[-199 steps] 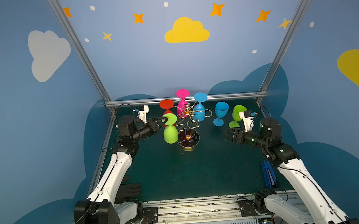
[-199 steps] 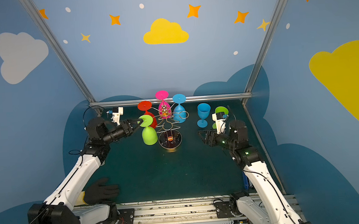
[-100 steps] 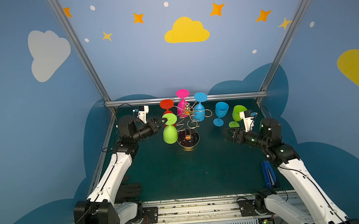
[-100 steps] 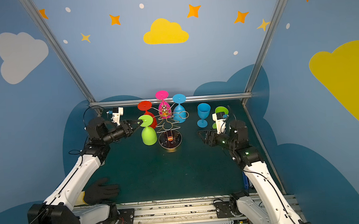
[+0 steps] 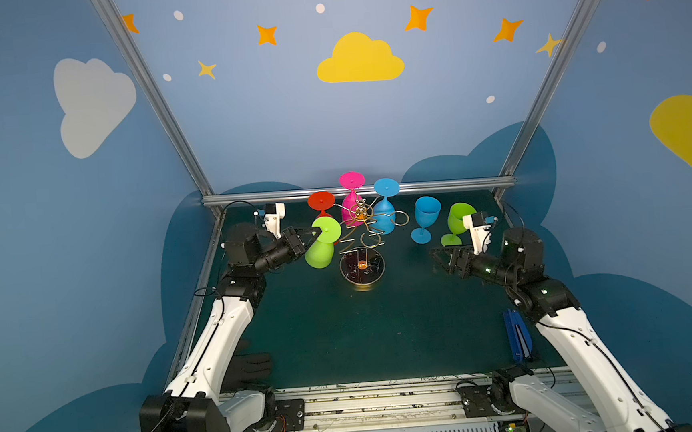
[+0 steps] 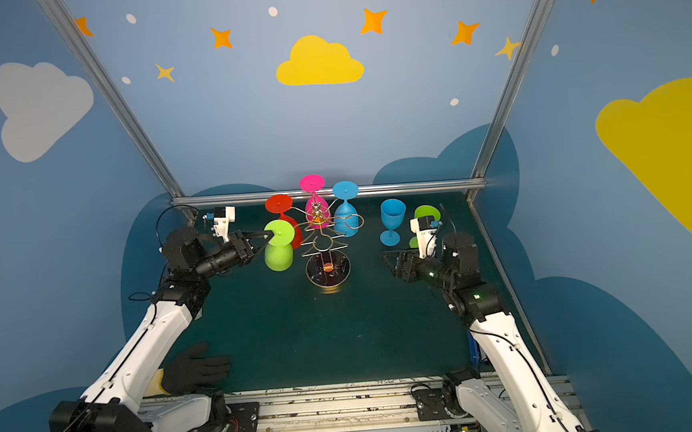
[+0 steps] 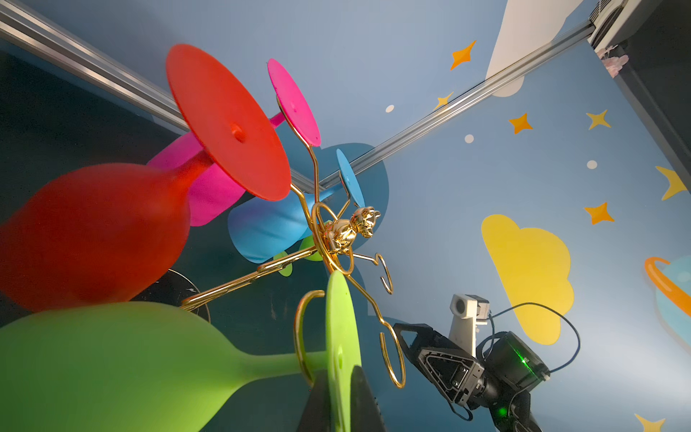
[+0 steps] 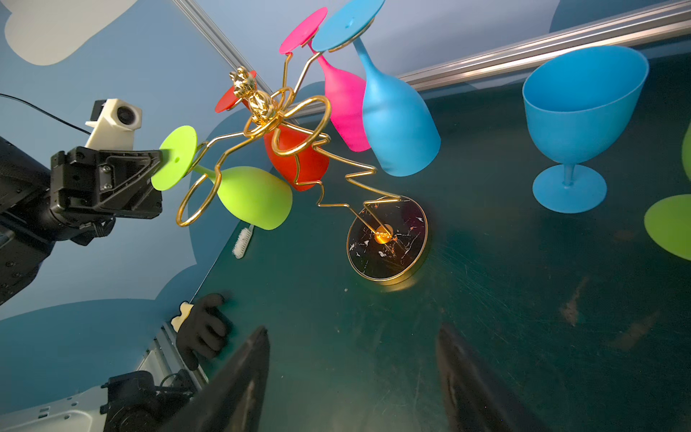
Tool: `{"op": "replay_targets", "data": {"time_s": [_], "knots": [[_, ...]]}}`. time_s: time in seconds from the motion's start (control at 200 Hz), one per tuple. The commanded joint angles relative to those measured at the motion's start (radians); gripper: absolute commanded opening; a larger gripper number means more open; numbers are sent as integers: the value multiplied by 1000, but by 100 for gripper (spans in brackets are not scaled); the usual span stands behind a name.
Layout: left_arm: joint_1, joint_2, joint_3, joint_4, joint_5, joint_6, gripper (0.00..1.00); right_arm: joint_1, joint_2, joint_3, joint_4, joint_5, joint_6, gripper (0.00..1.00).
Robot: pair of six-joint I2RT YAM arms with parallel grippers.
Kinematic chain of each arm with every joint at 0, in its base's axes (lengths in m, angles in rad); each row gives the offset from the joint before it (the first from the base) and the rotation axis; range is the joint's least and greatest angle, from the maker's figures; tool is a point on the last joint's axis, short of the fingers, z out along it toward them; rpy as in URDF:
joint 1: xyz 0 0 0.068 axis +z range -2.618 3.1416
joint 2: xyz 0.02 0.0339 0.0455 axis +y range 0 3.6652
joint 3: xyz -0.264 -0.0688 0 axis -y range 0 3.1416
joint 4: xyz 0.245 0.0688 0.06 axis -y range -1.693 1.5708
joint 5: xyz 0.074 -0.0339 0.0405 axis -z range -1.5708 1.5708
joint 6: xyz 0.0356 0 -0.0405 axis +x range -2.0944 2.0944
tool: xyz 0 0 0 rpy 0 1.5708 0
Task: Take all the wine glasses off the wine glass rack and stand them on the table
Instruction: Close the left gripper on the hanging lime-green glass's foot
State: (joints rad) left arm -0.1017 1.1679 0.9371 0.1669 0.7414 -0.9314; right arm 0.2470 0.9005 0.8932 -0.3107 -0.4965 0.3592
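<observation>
The left fingers (image 7: 359, 400) are pinched on the edge of the flat foot of the green wine glass (image 5: 318, 255), one on each face of the disc. The right fingers (image 8: 246, 377) stand wide apart with nothing between them, high over the tabletop (image 5: 365, 340) and well to the right of the rack (image 5: 360, 212).

The green wine glass hangs bowl-down and tilted from the rack's near-left arm, its stem threaded through a gold loop (image 7: 296, 333), its foot on the outer side of that loop.

The step in hand looks like freeing the stem. An edge grip on a thin disc is probably slippery, so a slow, straight pull seems best. The stem should go out through the loop's open mouth, not up against the wire, with the foot kept level with the loop so it does not catch.

The rack looks light; a snag could drag or tip it on its base (image 8: 389, 247). The red glass (image 7: 93, 232) hangs just beside the green one, so the bowl should swing away from it.
</observation>
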Motion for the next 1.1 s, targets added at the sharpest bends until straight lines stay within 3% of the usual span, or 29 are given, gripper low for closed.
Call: {"op": "replay_targets", "data": {"time_s": [0.0, 0.325, 0.466, 1.096], "knots": [[7, -33, 10, 43, 16, -34, 12, 7, -20, -2, -8, 18, -9, 72], [20, -65, 0, 109, 26, -130, 7, 7, -46, -8, -10, 62, -6, 80], [25, -67, -1, 103, 19, -135, 3, 7, -48, -8, -10, 56, -7, 81], [15, -41, 5, 91, 23, -149, 3, 6, -57, -10, -13, 59, -3, 81]]}}
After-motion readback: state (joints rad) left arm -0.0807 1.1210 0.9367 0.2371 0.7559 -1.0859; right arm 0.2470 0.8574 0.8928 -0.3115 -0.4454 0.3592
